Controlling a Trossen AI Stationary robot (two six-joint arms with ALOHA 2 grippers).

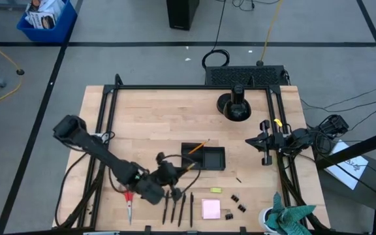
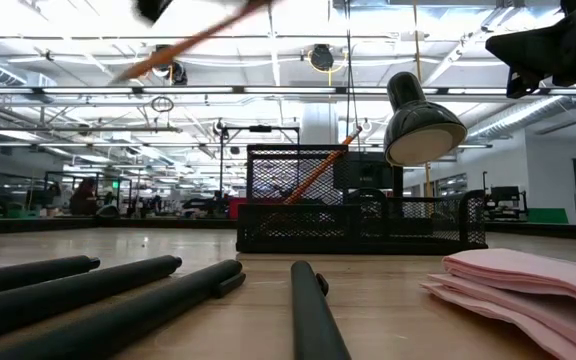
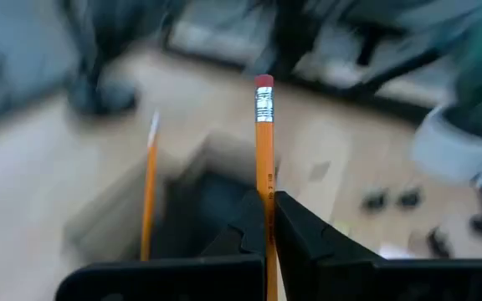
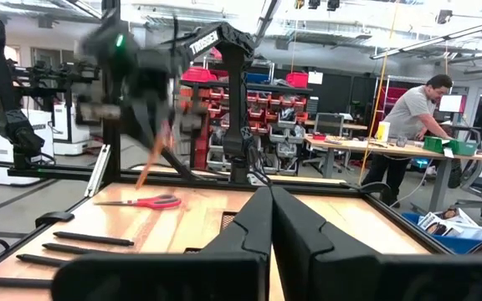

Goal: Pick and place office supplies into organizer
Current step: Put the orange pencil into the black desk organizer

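Note:
My left gripper (image 1: 177, 171) hovers just near-left of the black organizer (image 1: 203, 157), shut on an orange pencil (image 3: 264, 159). A second orange pencil (image 1: 198, 145) leans inside the organizer with its tip over the far rim. Several dark pens (image 1: 178, 209), red-handled scissors (image 1: 128, 203), the pink pad (image 1: 211, 209), the yellow-green eraser (image 1: 216, 190) and black binder clips (image 1: 238, 203) lie flat near the table's near edge. My right gripper (image 4: 271, 219) waits shut at the table's right edge (image 1: 266, 145). My left gripper pinches the orange pencil's shaft (image 3: 266, 219) between its two fingers. The pencil runs along the fingers, and its eraser end (image 3: 264, 86) sticks out ahead of them toward the organizer. It is lifted clear of the table and tilted, as seen in the low view (image 2: 193, 42).
A round black stand (image 1: 234, 104) sits at the far side of the table. A teal-green cloth (image 1: 287, 217) lies at the near right corner. Bare wood lies to the left of and beyond the organizer. A person (image 4: 412, 125) works at a bench in the room behind.

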